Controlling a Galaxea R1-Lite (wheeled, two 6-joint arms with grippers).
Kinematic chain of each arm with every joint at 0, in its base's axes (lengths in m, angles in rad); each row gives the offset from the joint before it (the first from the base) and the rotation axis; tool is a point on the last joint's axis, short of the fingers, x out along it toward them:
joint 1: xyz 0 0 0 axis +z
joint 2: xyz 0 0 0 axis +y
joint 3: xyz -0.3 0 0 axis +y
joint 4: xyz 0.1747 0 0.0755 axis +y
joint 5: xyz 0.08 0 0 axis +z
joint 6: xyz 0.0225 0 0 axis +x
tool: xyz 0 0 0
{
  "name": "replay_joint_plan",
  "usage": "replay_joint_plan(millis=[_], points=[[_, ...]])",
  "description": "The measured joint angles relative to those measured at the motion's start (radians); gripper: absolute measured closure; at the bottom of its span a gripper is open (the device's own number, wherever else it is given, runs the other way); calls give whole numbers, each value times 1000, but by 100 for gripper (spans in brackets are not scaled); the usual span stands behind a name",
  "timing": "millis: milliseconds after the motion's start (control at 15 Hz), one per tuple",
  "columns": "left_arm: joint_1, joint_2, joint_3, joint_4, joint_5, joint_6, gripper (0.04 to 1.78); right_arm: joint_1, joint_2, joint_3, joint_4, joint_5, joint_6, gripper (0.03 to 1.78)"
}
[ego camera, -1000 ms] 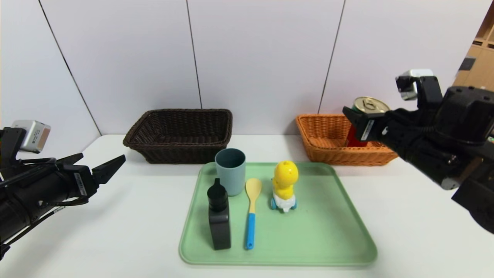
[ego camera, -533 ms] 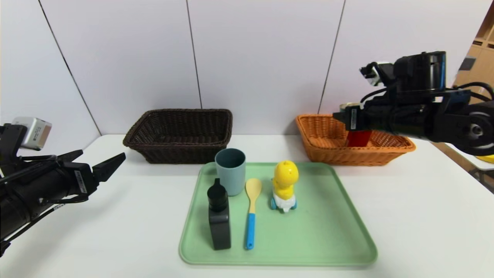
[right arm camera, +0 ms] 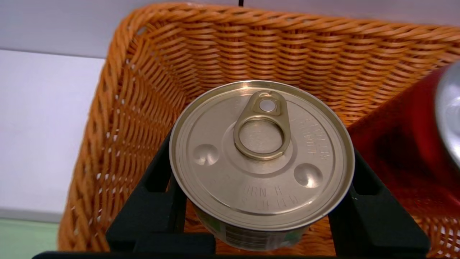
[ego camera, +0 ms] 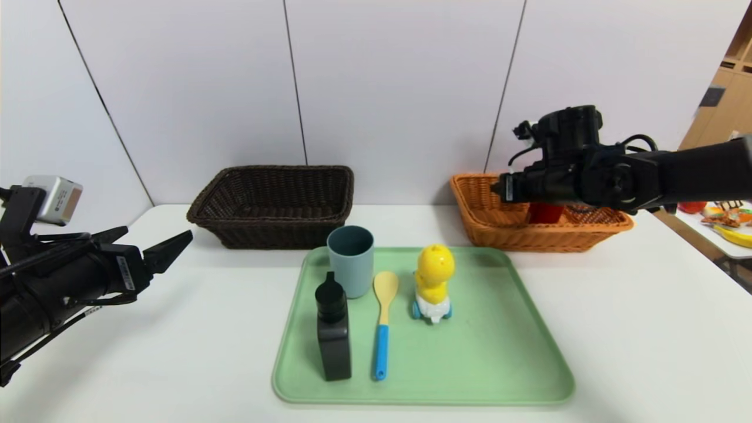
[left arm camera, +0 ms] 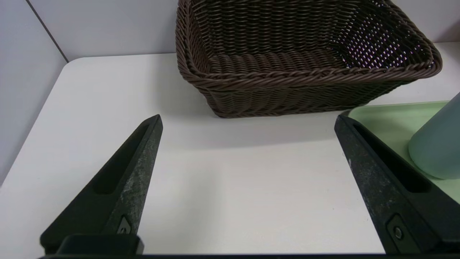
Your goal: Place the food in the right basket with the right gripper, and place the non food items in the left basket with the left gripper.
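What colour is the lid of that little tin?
Gold, with a pull-tab ring; the tin shows best in the right wrist view.

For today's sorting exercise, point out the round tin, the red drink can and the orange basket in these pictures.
round tin [right arm camera: 261, 154]: right wrist view, on its gold lid below the pull-tab.
red drink can [right arm camera: 402, 151]: right wrist view, on its red side.
orange basket [ego camera: 517, 238]: head view, on its near outer wall.

Bright even light; soft shadows under baskets; glare on tin lid [right arm camera: 261, 153].
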Motion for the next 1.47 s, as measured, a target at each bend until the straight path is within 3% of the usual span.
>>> replay_joint_plan(millis=[400, 1000, 1267, 1467], points=[[0, 17, -14, 0, 0, 1, 13, -4, 67, -22, 24, 2, -4, 78], [1, 13, -10, -1, 3, 0, 13, -6, 77, -29, 18, -9, -9, 34], [3, 3, -7, -1, 3, -2, 13, 26, -20, -3, -101, -7, -7, 24], [3, -1, -3, -1, 3, -6, 13, 127, -131, 174, -262, 4, 16, 20]])
